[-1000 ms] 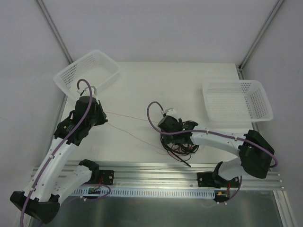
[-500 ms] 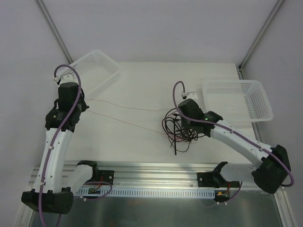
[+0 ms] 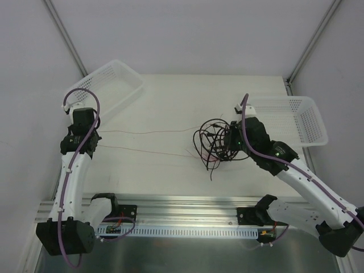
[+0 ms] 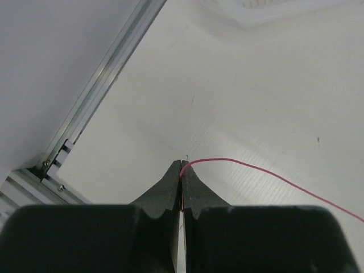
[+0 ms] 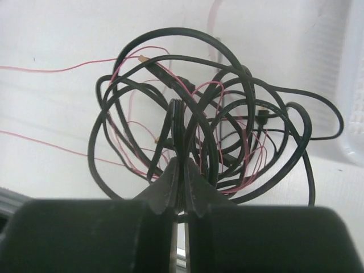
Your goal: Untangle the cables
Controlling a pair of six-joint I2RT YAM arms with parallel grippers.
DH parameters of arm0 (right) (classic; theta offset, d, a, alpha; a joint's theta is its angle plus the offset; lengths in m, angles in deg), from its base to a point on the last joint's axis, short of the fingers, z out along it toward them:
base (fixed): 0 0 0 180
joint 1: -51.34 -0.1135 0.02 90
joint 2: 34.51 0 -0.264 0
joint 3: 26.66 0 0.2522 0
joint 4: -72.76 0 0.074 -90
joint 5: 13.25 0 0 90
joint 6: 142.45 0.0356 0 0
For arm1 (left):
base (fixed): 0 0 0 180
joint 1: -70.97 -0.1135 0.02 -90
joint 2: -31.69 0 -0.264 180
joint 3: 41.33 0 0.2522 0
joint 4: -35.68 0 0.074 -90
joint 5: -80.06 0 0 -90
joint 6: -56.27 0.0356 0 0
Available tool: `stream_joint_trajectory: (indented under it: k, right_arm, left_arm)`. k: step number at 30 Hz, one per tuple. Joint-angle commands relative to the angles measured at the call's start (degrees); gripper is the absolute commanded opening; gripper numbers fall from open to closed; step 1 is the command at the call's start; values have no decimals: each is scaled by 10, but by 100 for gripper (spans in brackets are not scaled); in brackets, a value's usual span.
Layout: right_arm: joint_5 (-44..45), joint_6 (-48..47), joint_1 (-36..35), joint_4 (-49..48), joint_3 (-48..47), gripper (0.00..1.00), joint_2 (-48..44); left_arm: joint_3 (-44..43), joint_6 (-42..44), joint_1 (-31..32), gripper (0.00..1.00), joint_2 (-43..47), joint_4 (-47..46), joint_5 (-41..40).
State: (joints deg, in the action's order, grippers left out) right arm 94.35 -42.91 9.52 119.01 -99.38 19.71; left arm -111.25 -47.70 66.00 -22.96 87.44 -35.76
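The cables are a tangle of black loops and thin red wire (image 3: 215, 145) right of the table's middle. My right gripper (image 3: 230, 139) is shut on a black cable of that bundle. In the right wrist view the jaws (image 5: 181, 162) pinch a ribbed black cable (image 5: 178, 122), with loops fanning out beyond. Two red strands (image 3: 142, 133) run left from the tangle to my left gripper (image 3: 94, 138). The left wrist view shows that gripper (image 4: 182, 165) shut on the end of the red wire (image 4: 273, 173), which curves off to the right.
A white mesh basket (image 3: 108, 85) sits tilted at the far left corner, just beyond the left arm. Another white basket (image 3: 284, 122) stands at the right, close behind the right gripper. An aluminium rail (image 3: 182, 207) runs along the near edge.
The right gripper has shut on the black cable and carried the tangle right and further away. The left gripper has drawn back to the left, and the red strands now stretch longer across the table.
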Motion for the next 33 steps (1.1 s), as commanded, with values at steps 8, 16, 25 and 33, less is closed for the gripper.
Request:
stream_joint_trajectory:
  k: [8, 16, 25, 33]
  right_arm:
    - [-109, 47, -55, -107, 68, 6, 98]
    - [-72, 36, -121, -57, -5, 61, 157]
    - [80, 50, -77, 76, 9, 64, 60]
    - [92, 173, -44, 44, 122, 64, -30]
  left_arm:
    - [64, 8, -6, 0, -21, -89, 204]
    - [111, 11, -1, 55, -1, -124, 432]
    - [134, -61, 128, 97, 65, -129, 509]
    - [119, -185, 326, 97, 21, -165, 403]
